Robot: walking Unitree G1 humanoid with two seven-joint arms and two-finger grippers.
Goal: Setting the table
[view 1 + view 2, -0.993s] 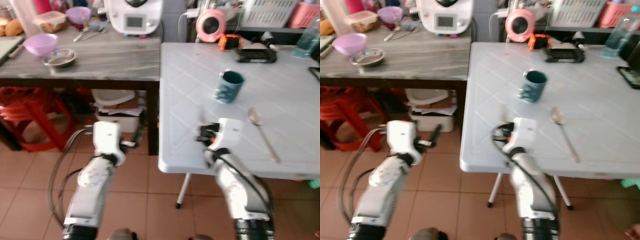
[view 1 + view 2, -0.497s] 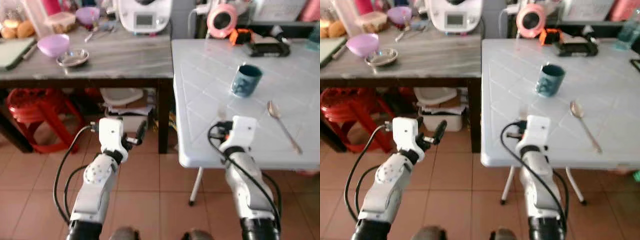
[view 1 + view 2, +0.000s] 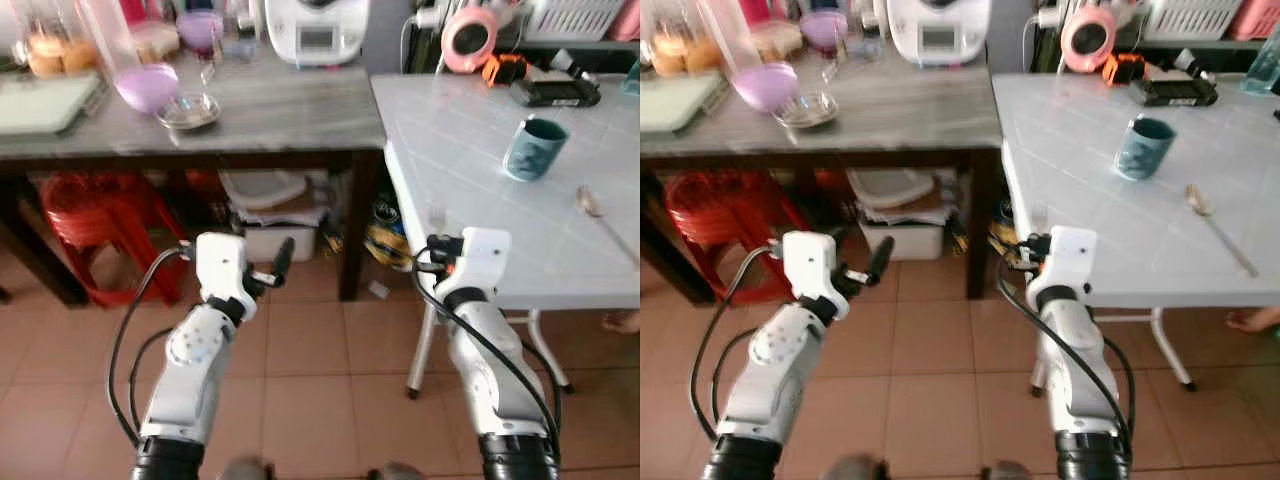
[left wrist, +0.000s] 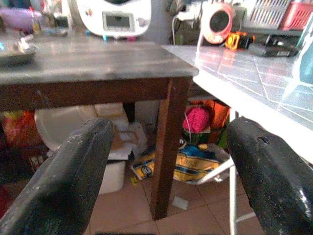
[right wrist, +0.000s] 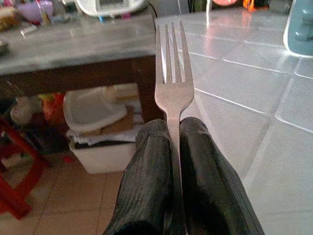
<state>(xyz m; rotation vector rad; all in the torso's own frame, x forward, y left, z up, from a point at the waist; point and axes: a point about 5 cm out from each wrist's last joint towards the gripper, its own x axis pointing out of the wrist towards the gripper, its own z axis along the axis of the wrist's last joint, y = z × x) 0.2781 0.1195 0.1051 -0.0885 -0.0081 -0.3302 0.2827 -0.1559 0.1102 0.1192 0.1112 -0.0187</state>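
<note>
Shifting left is what the camera has been doing since the earlier frames: more tiled floor is showing now, and the white desk is sitting further off toward the robot's right, though the mug and spoon are lying on it just as they were. No writing or brand is readable anywhere; the white appliance at the far edge of the grey wooden desk is showing a small screen too blurred to read.

The right gripper is holding its jaws pressed together on the handle of a plain silver fork, whose four tines are pointing forward over the near left corner of the white desk. In the head views the fork is appearing as a faint upright sliver just above the right wrist, at that desk's near edge. The left gripper is hanging with its jaws wide apart and nothing between them, out over the floor in front of the wooden desk.

The teal mug is standing upright well in from the white desk's edges, with the spoon lying nearer the front edge. A purple bowl and a small metal dish are sitting near the wooden desk's front edge, and a red stool is standing beneath it.
</note>
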